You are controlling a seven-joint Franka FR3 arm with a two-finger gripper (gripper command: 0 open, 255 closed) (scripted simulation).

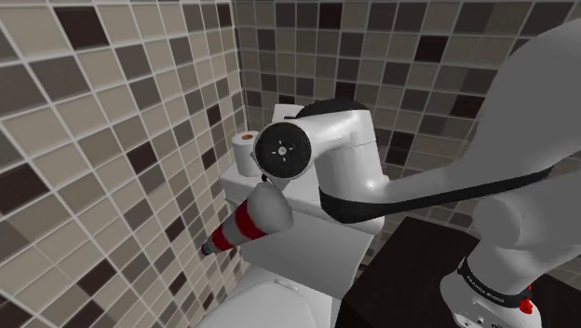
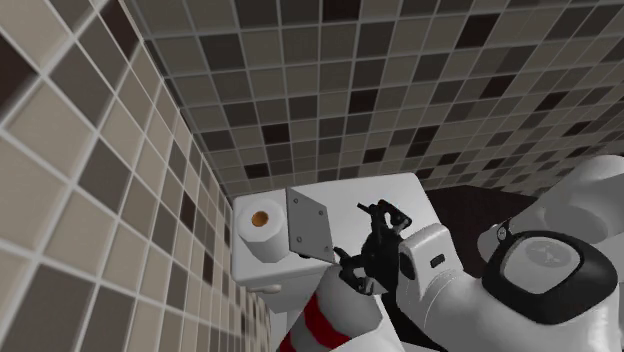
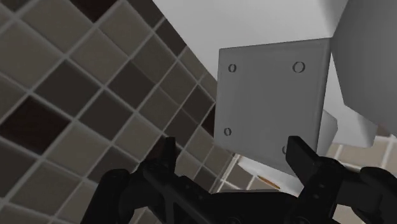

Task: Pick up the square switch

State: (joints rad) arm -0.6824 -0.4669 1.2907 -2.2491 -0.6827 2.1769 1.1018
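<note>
The square switch [image 2: 308, 225] is a flat grey plate at the tank lid's [image 2: 350, 190] end nearest the side wall, just beside a toilet roll [image 2: 263, 225] that stands upright there with its brown core showing; whether plate and roll touch, I cannot tell; the plate seems to stand tilted on edge rather than lie flat, reaching down over the lid's front edge; being square, it has no longer side, and its broad face is turned toward the gripper [image 2: 362, 232]. In the wrist view the switch [image 3: 270, 105] shows that face almost squarely, with a small round hole near each corner; its edges sit slightly askew to the fingers [image 3: 167, 153]. The gripper [image 3: 232, 149] is open, its two black fingers standing wide apart before the plate's lower edge, holding nothing; one fingertip overlaps the plate's lower corner, though contact cannot be judged.

The lid belongs to a white toilet tank [image 1: 317, 238] set in a corner of the room; in the shoulder view the toilet roll [image 1: 246, 149] shows at the lid's far corner by the wall, past the arm's white links. A white tapered thing with red bands [image 1: 249, 219] sits in front of the tank, its dark tip aimed toward the side wall. Both walls [image 2: 350, 80] are covered in small square tiles of beige, brown and near-black with pale grout; a dark surface [image 1: 410, 270] lies beside the tank.
</note>
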